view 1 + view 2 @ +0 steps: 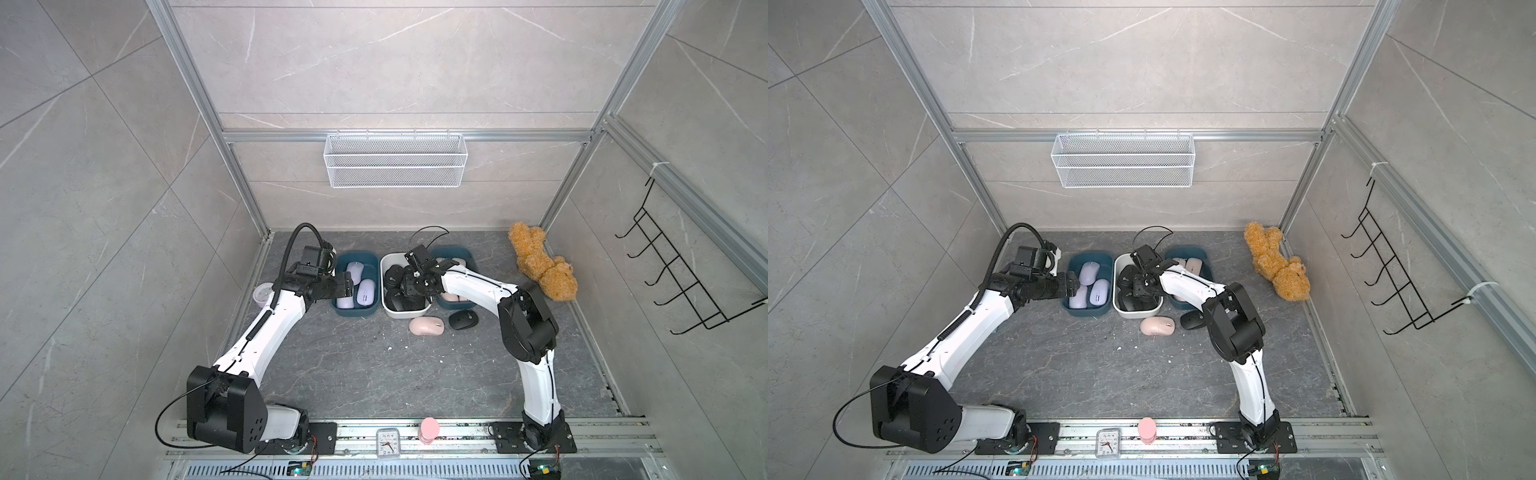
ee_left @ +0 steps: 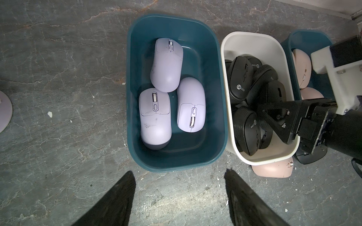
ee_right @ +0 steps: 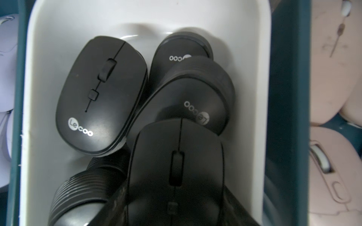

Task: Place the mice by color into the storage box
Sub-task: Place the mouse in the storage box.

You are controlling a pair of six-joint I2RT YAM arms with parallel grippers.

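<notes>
Veined grey tabletop (image 1: 353, 374), marbled walls (image 1: 83, 208), perhaps scattered crumbs (image 1: 390, 348)

Left gripper (image 2: 179, 174) has its fingers spread wide, just floor between them. Past it sits a teal bin (image 2: 220, 88) with 3 lilac mice (image 2: 166, 66). Right beside that is a white bin (image 2: 228, 82) crammed with black mice (image 2: 240, 78), and the right gripper (image 2: 263, 112) is reaching over it. 1 pink mouse (image 2: 272, 170) is loose on the floor, partly hidden by the white bin's rim.

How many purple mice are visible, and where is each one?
3, all in the left teal box: one purple mouse at its far end, a second mouse and a third mouse side by side nearer the robot. None seems hidden.
</notes>
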